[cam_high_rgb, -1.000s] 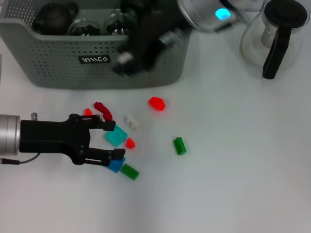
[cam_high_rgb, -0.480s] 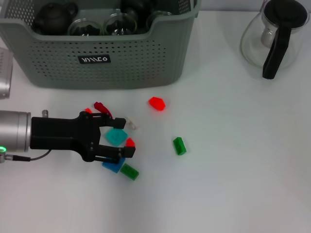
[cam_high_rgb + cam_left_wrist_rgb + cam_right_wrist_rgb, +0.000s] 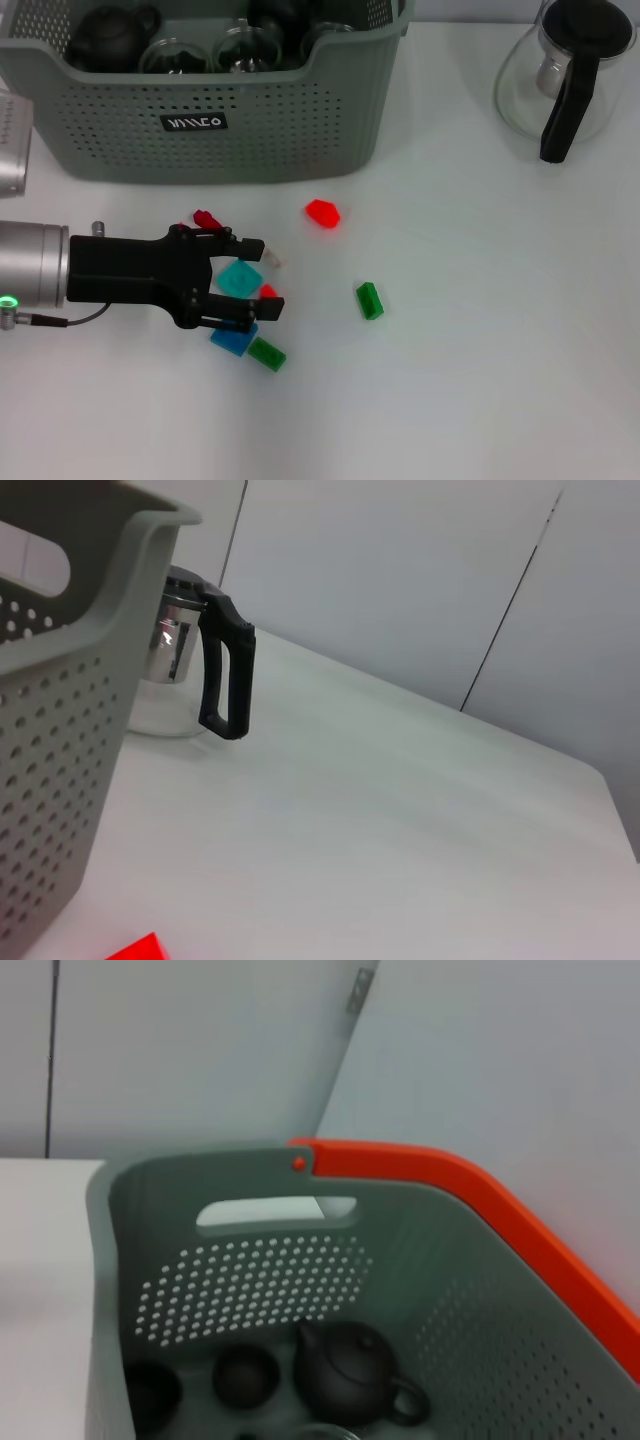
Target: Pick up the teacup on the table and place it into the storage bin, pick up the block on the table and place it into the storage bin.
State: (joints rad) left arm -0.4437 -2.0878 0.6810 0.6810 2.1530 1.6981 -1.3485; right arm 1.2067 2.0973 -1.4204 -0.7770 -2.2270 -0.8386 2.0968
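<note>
I have the left gripper (image 3: pixel 262 275) low over the white table (image 3: pixel 480 330), reaching in from the left side of the head view, among the scattered blocks. Its two black fingers (image 3: pixel 245 246) are spread wide apart, and a teal block (image 3: pixel 240 279) lies flat on the table in the gap between them; the pads are not closed on it, so I am holding nothing. A small red block (image 3: pixel 267 291) sits right at the tip of the nearer finger, and a white block (image 3: pixel 271 256) sits just past the tip of the farther finger. A blue block (image 3: pixel 232 340) and a green block (image 3: pixel 266 353) lie just beside the gripper on my side of it, the blue one partly under the nearer finger. A dark red piece (image 3: pixel 207 219) pokes out behind the gripper's knuckles. Further out from the fingertips are a larger red block (image 3: pixel 323 212) and a second green block (image 3: pixel 369 300), both lying free.

The storage bin (image 3: pixel 200 110) stands beyond the gripper, well apart from it, and already contains a dark teapot (image 3: pixel 110 35) and several cups (image 3: pixel 240 48). A glass jug (image 3: pixel 565 75) with a black handle stands far off to the right.

The right gripper is not in the head view; its wrist camera looks down into the bin, so I cannot tell its opening.
</note>
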